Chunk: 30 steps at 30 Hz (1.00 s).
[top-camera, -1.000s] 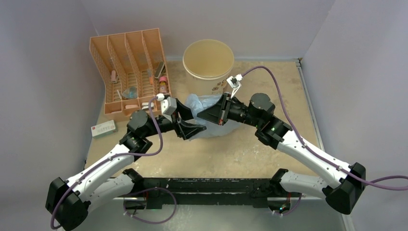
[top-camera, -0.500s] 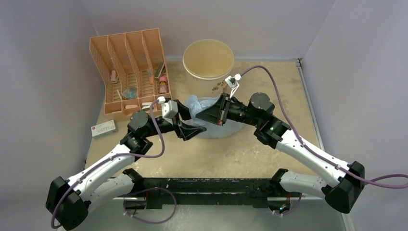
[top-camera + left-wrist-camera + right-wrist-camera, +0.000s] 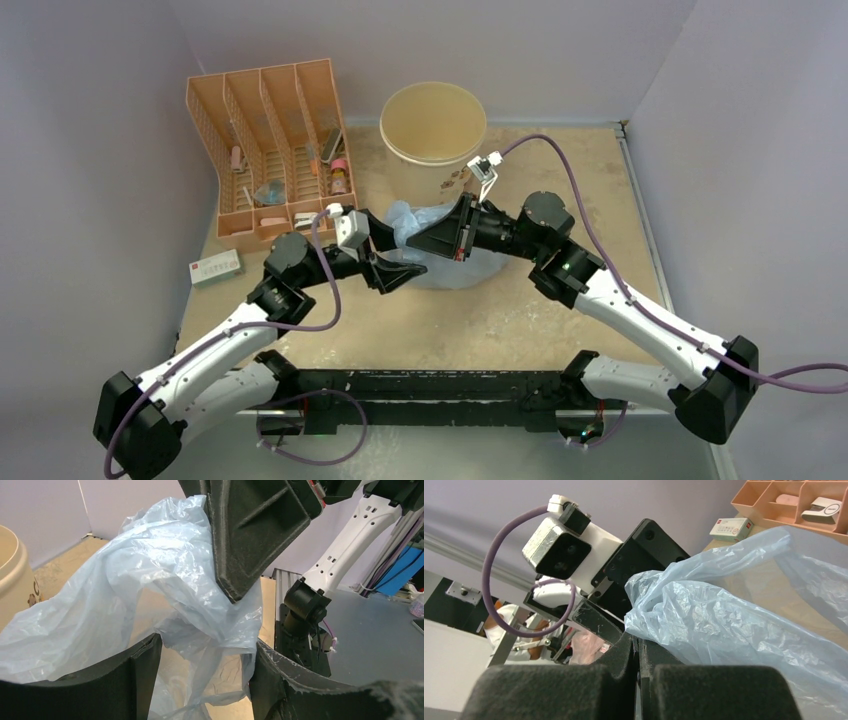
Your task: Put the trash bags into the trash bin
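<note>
Clutter is sitting at the far left. A small white-and-red box [image 3: 214,266] is lying flat near the left edge of the table [image 3: 520,310]. Just beyond it, an orange slotted rack [image 3: 265,130] is standing in the far-left corner with small items in its compartments.

Right of the rack, the left gripper [image 3: 393,270] is reaching toward the middle of the table with its jaws standing moderately apart. Its wrist camera is showing a fold of the trash bag [image 3: 150,570] hanging down between the two fingers [image 3: 135,680], which are not clamping it.

The bag, thin crinkly light-blue plastic, is hanging bunched in the air between the two grippers. Beyond it, at the far edge of the table, the trash bin [image 3: 433,125] is standing upright with its mouth facing up. The bag is hanging wholly outside the bin, on its near side.

The right gripper [image 3: 415,240] is pointing left, just above and to the right of the left one. Its jaws are pressed together and are pinching an upper fold of the bag. In its wrist view, crumpled plastic is spilling out from between the closed fingers [image 3: 619,652]. The right arm is stretching back toward the near right corner of the table.
</note>
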Tool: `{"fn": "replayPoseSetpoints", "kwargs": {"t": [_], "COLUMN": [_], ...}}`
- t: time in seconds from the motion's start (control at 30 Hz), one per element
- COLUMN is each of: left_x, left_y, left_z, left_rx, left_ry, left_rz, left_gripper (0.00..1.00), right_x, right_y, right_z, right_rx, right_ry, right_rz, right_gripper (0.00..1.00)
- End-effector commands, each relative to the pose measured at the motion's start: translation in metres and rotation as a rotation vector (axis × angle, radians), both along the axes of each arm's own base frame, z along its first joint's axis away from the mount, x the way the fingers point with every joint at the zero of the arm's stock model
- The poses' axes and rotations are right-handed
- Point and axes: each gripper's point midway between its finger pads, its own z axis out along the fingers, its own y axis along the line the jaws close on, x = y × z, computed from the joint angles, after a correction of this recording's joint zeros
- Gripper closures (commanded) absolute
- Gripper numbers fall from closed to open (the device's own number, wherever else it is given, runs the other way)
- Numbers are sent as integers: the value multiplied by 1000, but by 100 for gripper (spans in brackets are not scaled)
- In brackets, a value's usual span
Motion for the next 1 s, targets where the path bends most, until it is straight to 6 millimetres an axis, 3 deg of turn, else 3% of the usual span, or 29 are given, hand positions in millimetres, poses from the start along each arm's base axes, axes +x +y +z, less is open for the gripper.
{"fn": "replayPoseSetpoints", "kwargs": {"t": [0.0, 0.17, 0.3, 0.47, 0.57, 0.67, 0.77, 0.9, 0.97], "left_x": [-3, -8, -21, -28, -27, -24, -22, -21, -18], "left_y": [0, -7, -12, -14, -11, -8, -8, -10, -10], "left_z": [29, 34, 29, 22, 24, 27, 25, 26, 27], "left_rx": [-75, -89, -60, -26, -37, -48, -36, -44, -46], "left_ry": [-104, -101, -82, -32, -28, -13, 35, 55, 67], "left_rz": [-15, -78, -176, -220, -194, -164, -151, -150, -140], "left_gripper": [41, 50, 79, 99, 100, 100, 100, 100, 100], "right_x": [-15, -12, 3, 13, 14, 7, 5, 3, 1], "right_y": [-1, 3, 2, 0, -1, -1, 0, 2, 1], "right_z": [43, 37, 30, 23, 19, 20, 26, 21, 22], "right_rx": [92, 94, 67, 37, 27, 26, 17, -27, -20], "right_ry": [-97, -78, -50, -49, -49, -93, -165, -196, -202], "right_rz": [85, 88, 3, -60, -64, -31, -8, 25, 29], "right_gripper": [99, 99, 99, 94, 82, 57, 43, 43, 52]}}
